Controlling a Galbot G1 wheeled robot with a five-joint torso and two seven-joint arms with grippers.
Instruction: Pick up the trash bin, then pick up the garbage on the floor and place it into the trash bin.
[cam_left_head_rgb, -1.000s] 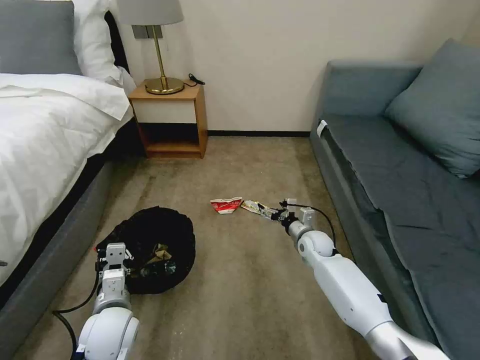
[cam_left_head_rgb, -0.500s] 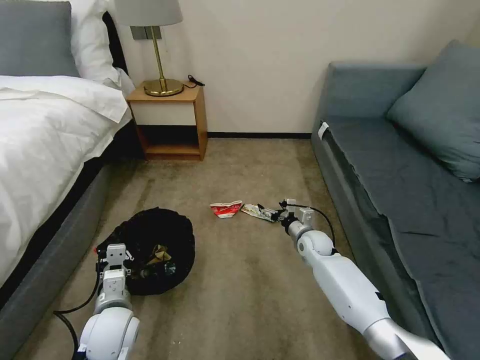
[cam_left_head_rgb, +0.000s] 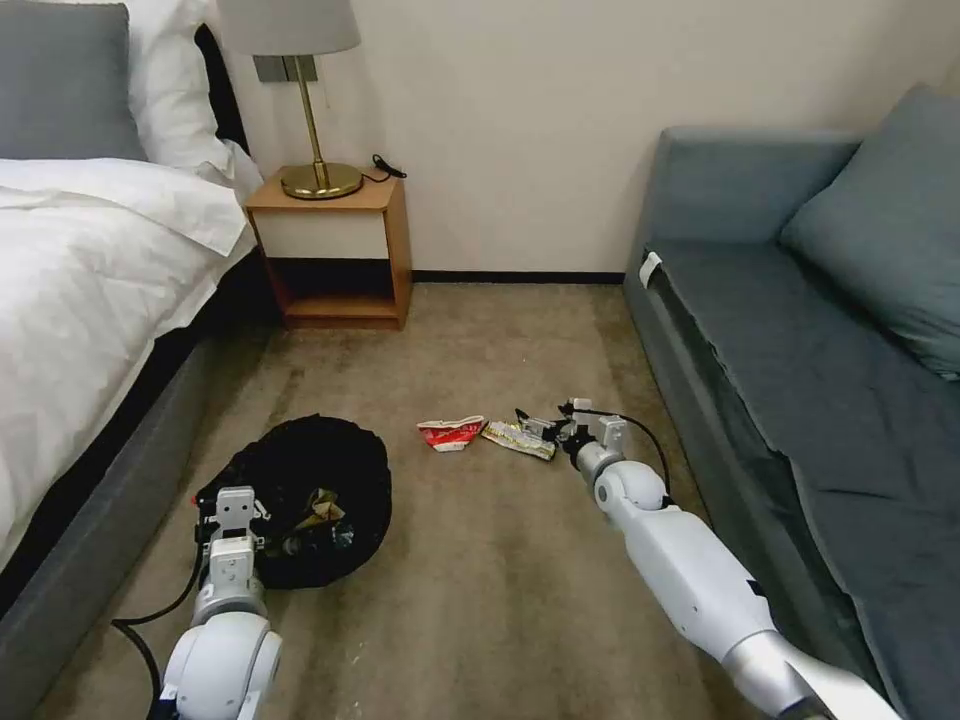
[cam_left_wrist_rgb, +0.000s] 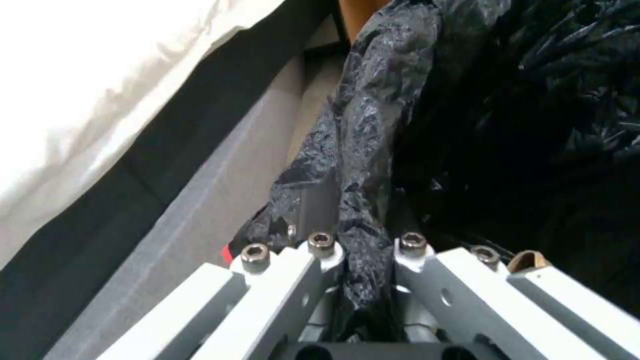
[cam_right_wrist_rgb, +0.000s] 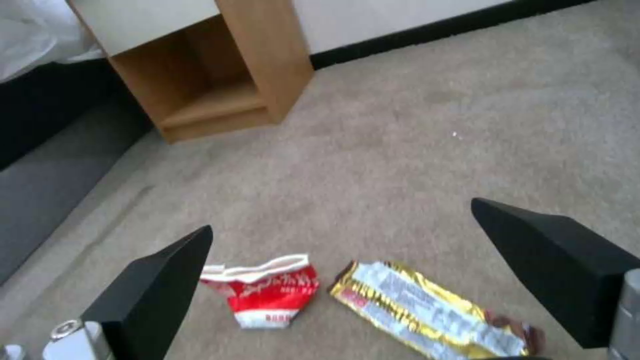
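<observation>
The trash bin (cam_left_head_rgb: 310, 470), lined with a crinkly black bag (cam_left_wrist_rgb: 373, 140), stands at the left near the bed. My left gripper (cam_left_head_rgb: 232, 508) (cam_left_wrist_rgb: 363, 245) is shut on its left rim. Brown paper (cam_left_head_rgb: 322, 505) and a bottle (cam_left_head_rgb: 312, 542) lie inside. On the carpet ahead lie a crushed red-and-white cup (cam_left_head_rgb: 450, 433) (cam_right_wrist_rgb: 267, 287) and a shiny yellowish wrapper (cam_left_head_rgb: 518, 440) (cam_right_wrist_rgb: 427, 310). My right gripper (cam_left_head_rgb: 545, 422) (cam_right_wrist_rgb: 341, 216) hangs open just above the wrapper's right end, one black finger (cam_right_wrist_rgb: 167, 285) on each side.
A bed (cam_left_head_rgb: 90, 280) runs along the left and a grey sofa (cam_left_head_rgb: 800, 360) along the right. A wooden nightstand (cam_left_head_rgb: 335, 250) with a brass lamp (cam_left_head_rgb: 315, 120) stands against the back wall. Bare carpet (cam_left_head_rgb: 480, 580) lies between the arms.
The whole head view has shifted a little, so the camera moved. The cup and wrapper now sit lower in the picture against the right gripper. The left gripper still grips the bin.
</observation>
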